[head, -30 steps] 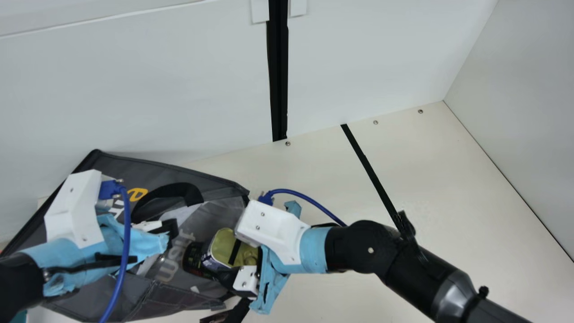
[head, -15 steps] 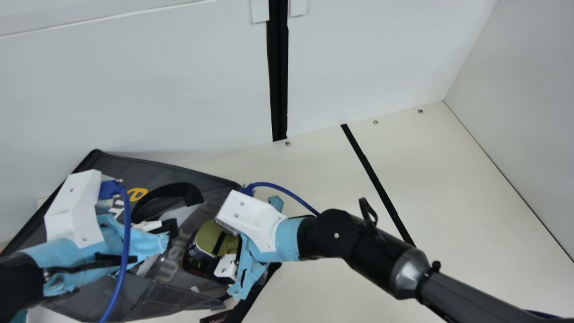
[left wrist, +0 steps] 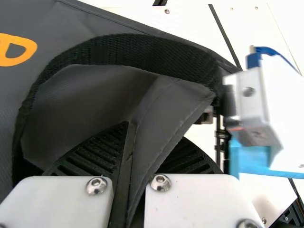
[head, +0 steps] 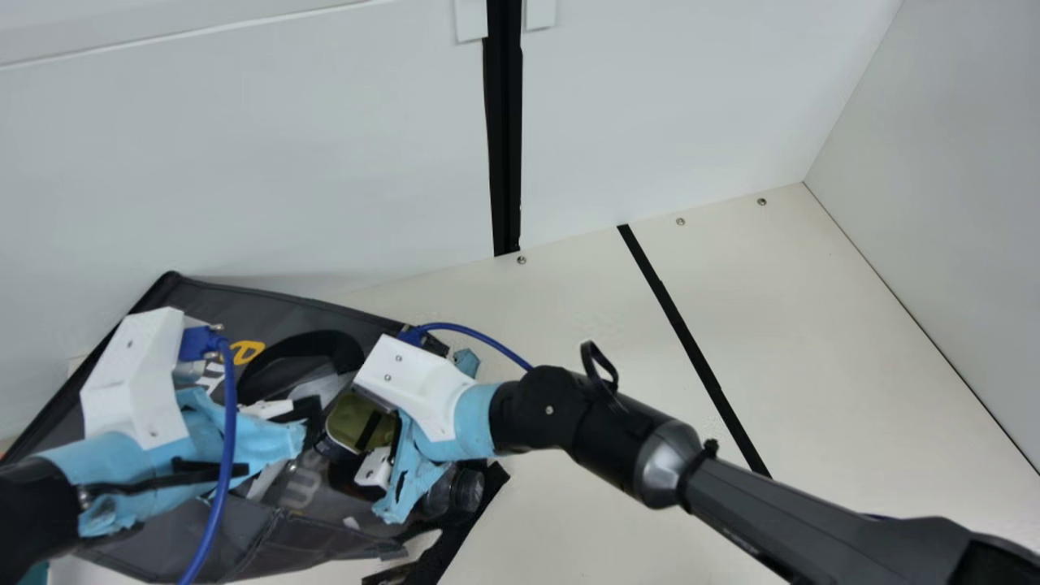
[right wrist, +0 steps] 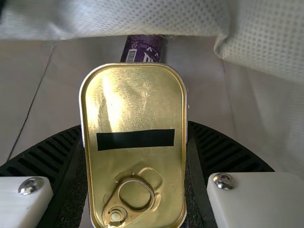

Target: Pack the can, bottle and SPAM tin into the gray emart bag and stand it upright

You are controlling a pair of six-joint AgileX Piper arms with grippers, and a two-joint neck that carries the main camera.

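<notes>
Left arm (head: 106,487): blue-wrapped at the wrist, lying across the bag from the left edge of the main view.

Bag (head: 211,536): gray, lying on its side along the left part of the bench (head: 585,325), its rear corner close up to the back wall (head: 244,162). One black handle (head: 317,341) loops over the face.

Left pincer (head: 307,414): over the middle of the bag, closed on a gray flap of it; in the left wrist view the flap stands between the ribbed fingers (left wrist: 97,154), inside the loop of the handle.

SPAM tin (head: 348,418): at the right part of the bag, gold lid with ring pull and black strip showing. How deep it sits in the bag cannot be told.

Right pincer (head: 361,445): gripping the tin, one finger along each long side. Just beside the left pincer, little room between them.

Purple cylinder (right wrist: 142,49): beyond the tin, partly under pale cloth (right wrist: 118,19); can or bottle, cannot tell.

Clear bottle (head: 463,491): partly hidden by the right pincer's blue wrap, near a black strap (head: 455,532).

Right arm (head: 634,451): slanting to the lower right, a broad run of bench between it and the back wall.

Black tape line (head: 682,333): from the bench's rear edge forward to the right arm.

Side wall (head: 951,203): along the bench's right edge, well apart from both pincers.
</notes>
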